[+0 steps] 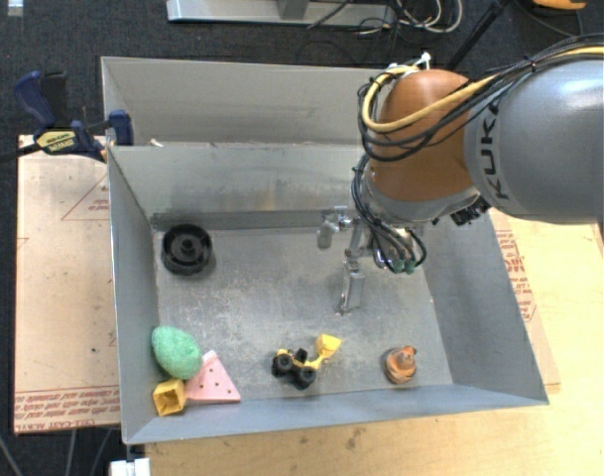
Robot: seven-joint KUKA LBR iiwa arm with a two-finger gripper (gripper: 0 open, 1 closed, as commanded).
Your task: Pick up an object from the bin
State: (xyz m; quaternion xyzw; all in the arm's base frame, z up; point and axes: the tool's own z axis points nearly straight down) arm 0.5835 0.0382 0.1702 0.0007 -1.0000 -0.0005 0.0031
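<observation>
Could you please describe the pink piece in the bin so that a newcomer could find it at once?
Look in the lower-left corner of the grey bin, where three small things cluster. Just right of the green egg-shaped lump and the small yellow block lies the pink wedge: the only triangular one, and the only pink thing.

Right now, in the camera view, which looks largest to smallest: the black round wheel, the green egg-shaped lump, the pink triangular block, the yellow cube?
1. Black round wheel and green egg-shaped lump: they look alike, so I do not rank them.
2. Pink triangular block, slightly smaller.
3. Yellow cube, clearly smallest.
</observation>
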